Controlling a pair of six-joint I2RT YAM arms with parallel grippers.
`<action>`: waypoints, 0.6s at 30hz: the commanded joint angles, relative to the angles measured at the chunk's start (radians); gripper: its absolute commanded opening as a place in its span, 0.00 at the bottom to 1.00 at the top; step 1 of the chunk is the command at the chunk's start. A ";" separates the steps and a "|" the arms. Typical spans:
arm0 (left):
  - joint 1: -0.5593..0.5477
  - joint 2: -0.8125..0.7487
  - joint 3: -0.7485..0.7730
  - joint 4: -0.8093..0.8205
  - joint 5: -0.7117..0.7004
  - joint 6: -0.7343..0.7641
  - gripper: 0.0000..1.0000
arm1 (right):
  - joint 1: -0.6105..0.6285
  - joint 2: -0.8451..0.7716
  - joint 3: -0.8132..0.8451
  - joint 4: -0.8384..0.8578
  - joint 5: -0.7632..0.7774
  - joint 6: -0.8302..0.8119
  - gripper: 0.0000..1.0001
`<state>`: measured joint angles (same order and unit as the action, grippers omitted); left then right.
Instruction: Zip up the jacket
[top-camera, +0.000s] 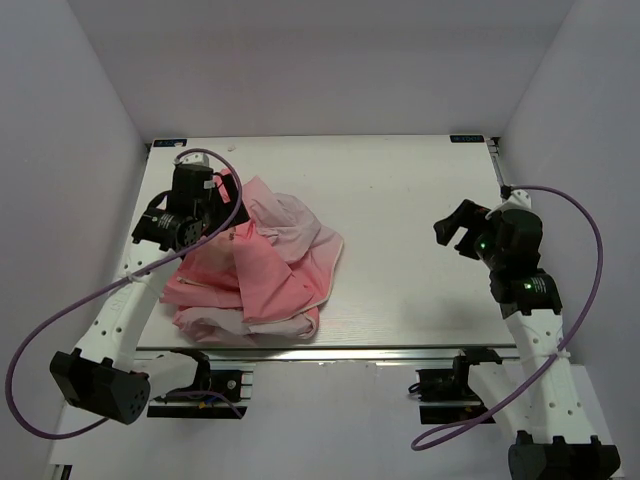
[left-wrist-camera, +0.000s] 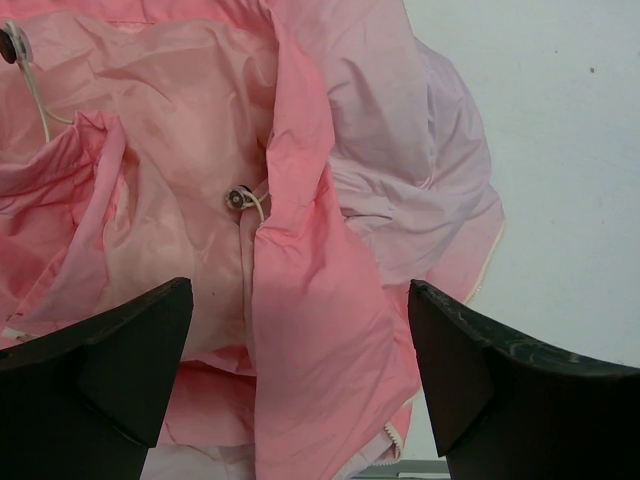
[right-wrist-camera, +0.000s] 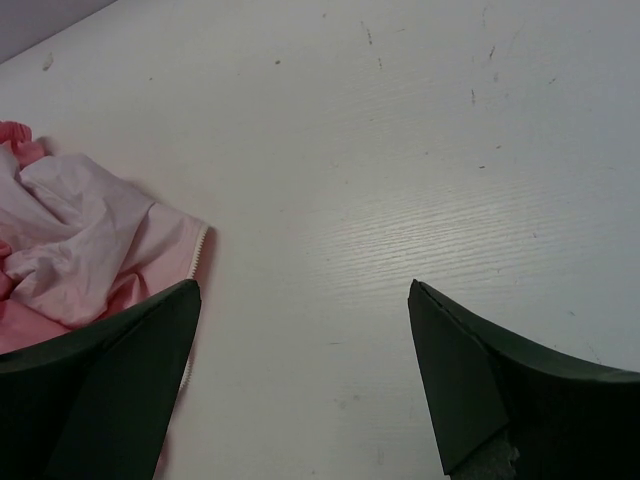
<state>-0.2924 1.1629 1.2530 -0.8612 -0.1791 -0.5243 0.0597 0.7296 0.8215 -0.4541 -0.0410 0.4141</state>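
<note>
The jacket (top-camera: 262, 268) lies crumpled in a heap on the left half of the table, coral pink shading to pale pink. My left gripper (top-camera: 218, 195) hangs open above its far left part, holding nothing. In the left wrist view the jacket (left-wrist-camera: 300, 300) fills the left and middle of the frame, with a drawstring eyelet (left-wrist-camera: 237, 198), a white cord (left-wrist-camera: 35, 90) and a bit of white zipper teeth (left-wrist-camera: 392, 436) at the bottom. My right gripper (top-camera: 455, 228) is open and empty over bare table at the right. In the right wrist view the jacket's edge (right-wrist-camera: 80, 250) with white zipper (right-wrist-camera: 198, 252) lies at the left.
The white table (top-camera: 410, 200) is walled in by pale panels on the left, back and right. A purple cable (top-camera: 225, 215) loops over the left arm near the jacket. The table's front edge (top-camera: 400, 350) runs just behind the arm bases.
</note>
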 joint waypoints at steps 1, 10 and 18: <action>-0.007 0.017 0.046 -0.012 -0.010 -0.003 0.98 | -0.003 0.034 0.062 -0.028 -0.039 -0.027 0.90; -0.020 0.217 0.219 -0.075 -0.066 -0.040 0.98 | -0.003 -0.030 -0.041 0.058 -0.080 -0.066 0.89; -0.180 0.559 0.621 -0.130 -0.214 0.099 0.98 | -0.003 0.004 -0.036 0.048 -0.085 -0.084 0.89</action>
<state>-0.4240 1.6630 1.7535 -0.9749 -0.3283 -0.5087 0.0601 0.7185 0.7868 -0.4393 -0.1158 0.3565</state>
